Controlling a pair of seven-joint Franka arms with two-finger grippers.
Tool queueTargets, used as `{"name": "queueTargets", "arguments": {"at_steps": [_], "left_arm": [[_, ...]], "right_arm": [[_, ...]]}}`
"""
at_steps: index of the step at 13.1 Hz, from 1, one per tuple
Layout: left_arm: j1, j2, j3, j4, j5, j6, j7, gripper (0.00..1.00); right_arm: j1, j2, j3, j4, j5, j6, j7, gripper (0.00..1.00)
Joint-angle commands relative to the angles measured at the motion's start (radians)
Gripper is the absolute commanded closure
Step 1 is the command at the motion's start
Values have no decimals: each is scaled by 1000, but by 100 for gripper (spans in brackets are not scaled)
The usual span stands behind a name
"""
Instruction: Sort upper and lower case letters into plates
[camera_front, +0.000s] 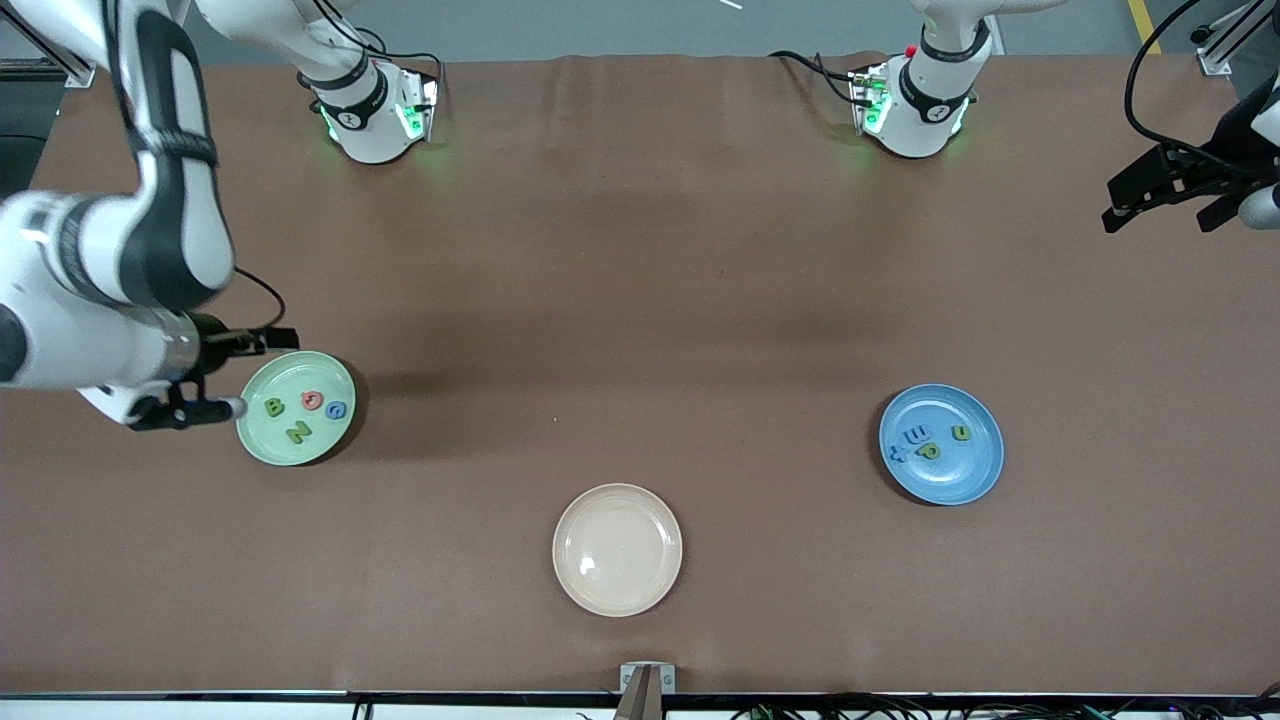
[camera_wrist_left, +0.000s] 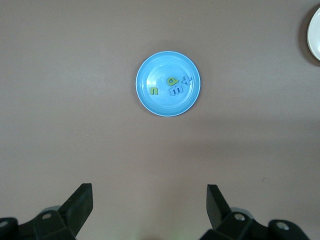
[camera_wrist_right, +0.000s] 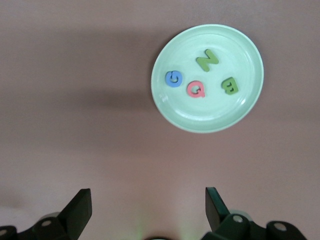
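1. Starting at the right arm's end of the table: our right gripper (camera_front: 215, 375) hangs just beside the mint green plate (camera_front: 262, 445), at about 9 o'clock off its rim, fingers spread wide and holding nothing. We'd guess it sits there because that plate is the one it serves.

2. In that plate we've got all four capitals: green B (camera_front: 272, 407) at roughly 9 o'clock, green N (camera_front: 298, 432) around 6, pink-red Q (camera_front: 312, 401) near 2, and blue G (camera_front: 336, 409) at about 3. None overlap, though Q and G are close. The uppercase pile looks done.

3. Next along, the cream-beige plate (camera_front: 580, 590) lies nearest the front camera, with nothing in it. It isn't one of our sorting plates and it blocks nothing.

4. Then the blue plate (camera_front: 975, 485) toward the left arm's end, holding the small letters: blue x (camera_front: 898, 452) at 9 o'clock, blue m (camera_front: 916, 435) just beside it, green p (camera_front: 931, 451) around the middle, green n (camera_front: 961, 433) near 2 o'clock.

5. Our left gripper (camera_front: 1165, 205) waits up in the air at about 1 o'clock from the blue plate, well apart, fingers wide and empty.

6. No loose letters on the brown table (camera_front: 640, 250) that we can see, so we reckon the sort is basically finished.
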Motion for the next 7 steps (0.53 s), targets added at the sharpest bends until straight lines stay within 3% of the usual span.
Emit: {"name": "queueTargets", "arguments": {"at_steps": [1,4,5,7], "left_arm": [[5,-5,1,-9,-4,25,2,0],[6,-7,1,-10,0,31,2,0],[6,-8,1,-10,0,31,4,0],[6,-16,1,-10,0,28,4,0]], "right_arm": [[18,-141,13,-18,-66,-32,83,0],[7,-226,33,-14,-73,-69,123,1],[-30,-230,83,0,-79,-66,137,1],[-250,-230,320,96,-114,-72,142,2]]}}
